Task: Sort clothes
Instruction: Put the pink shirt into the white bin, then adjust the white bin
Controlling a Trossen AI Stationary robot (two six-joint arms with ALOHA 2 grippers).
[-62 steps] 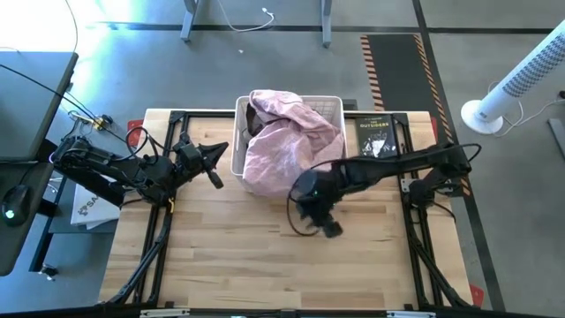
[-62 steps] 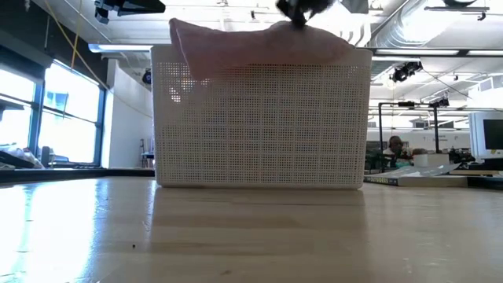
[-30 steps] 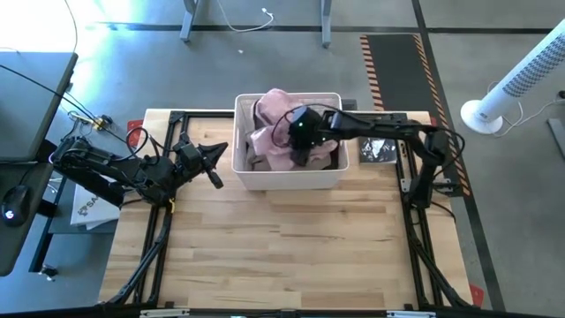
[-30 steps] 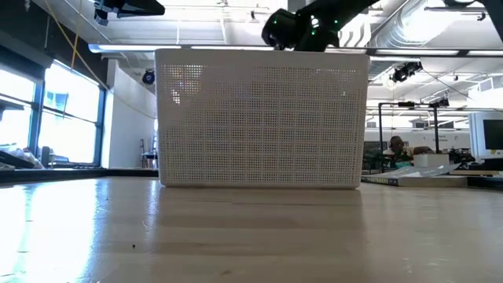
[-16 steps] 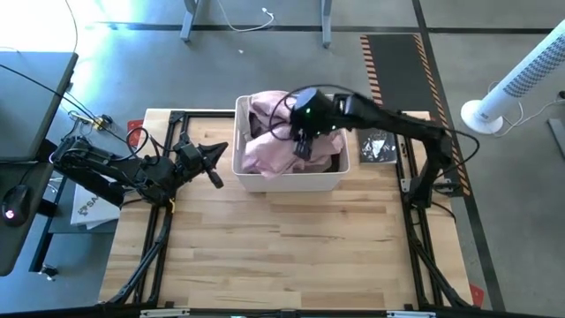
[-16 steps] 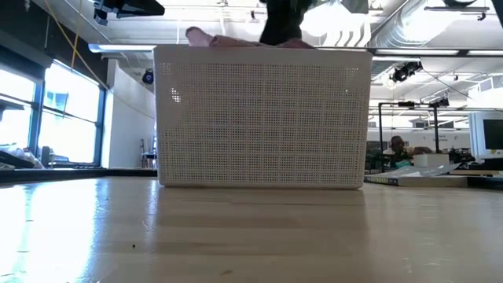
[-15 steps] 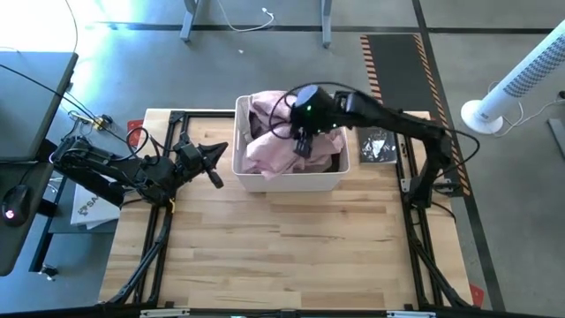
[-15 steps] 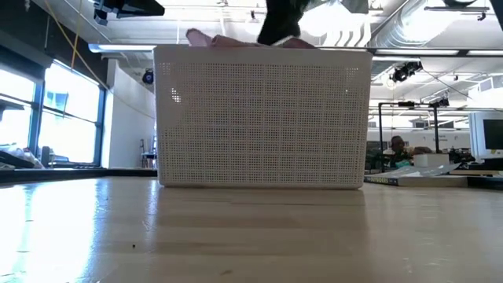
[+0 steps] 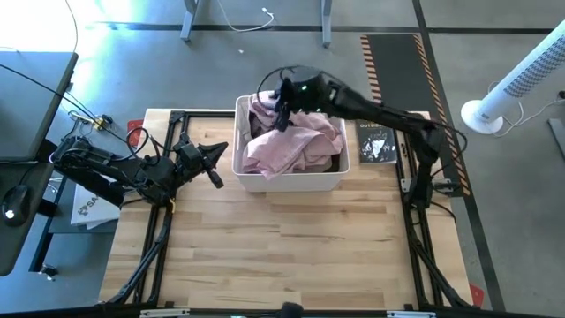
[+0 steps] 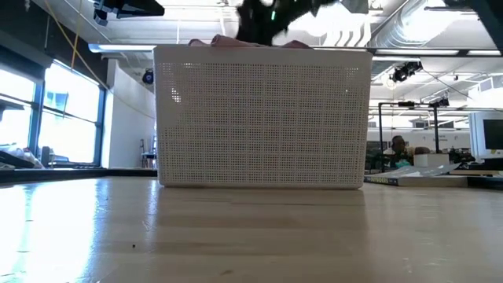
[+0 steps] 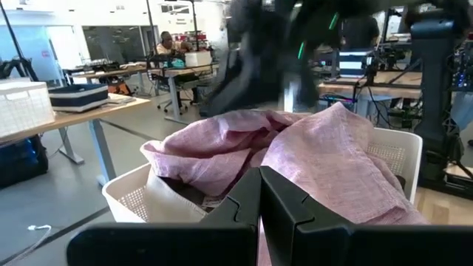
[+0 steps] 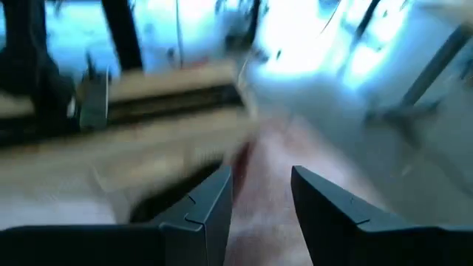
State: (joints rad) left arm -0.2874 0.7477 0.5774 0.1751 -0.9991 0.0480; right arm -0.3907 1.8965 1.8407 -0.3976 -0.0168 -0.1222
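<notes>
Idleness is what we read on the left: our left gripper (image 9: pixel 214 179) hangs just beside the left wall of the white basket (image 9: pixel 288 182), fingers pressed together on nothing, as the left wrist view shows them meeting in front of the pink cloth. We take it that this arm is parked there to leave the basket's mouth free for the other one. Moving right, the basket sits at the far middle of the wooden table (image 9: pixel 282 256), and the pale pink garment (image 9: pixel 291 146) is heaped in it, bulging over the rim; darker fabric (image 9: pixel 334 162) shows beneath it toward the basket's right side, though we cannot tell which garment that is. So the clothes are all in the basket, none laid out on the table, and we judge the sorting barely begun. Above the far left part of the basket our right gripper (image 9: pixel 284 99) hovers over the pink heap; the right wrist view shows its two fingers (image 12: pixel 211 199) parted with open space between them and nothing held. Farther right, a small black book (image 9: pixel 376 141) lies flat on the table just beside the basket.
</notes>
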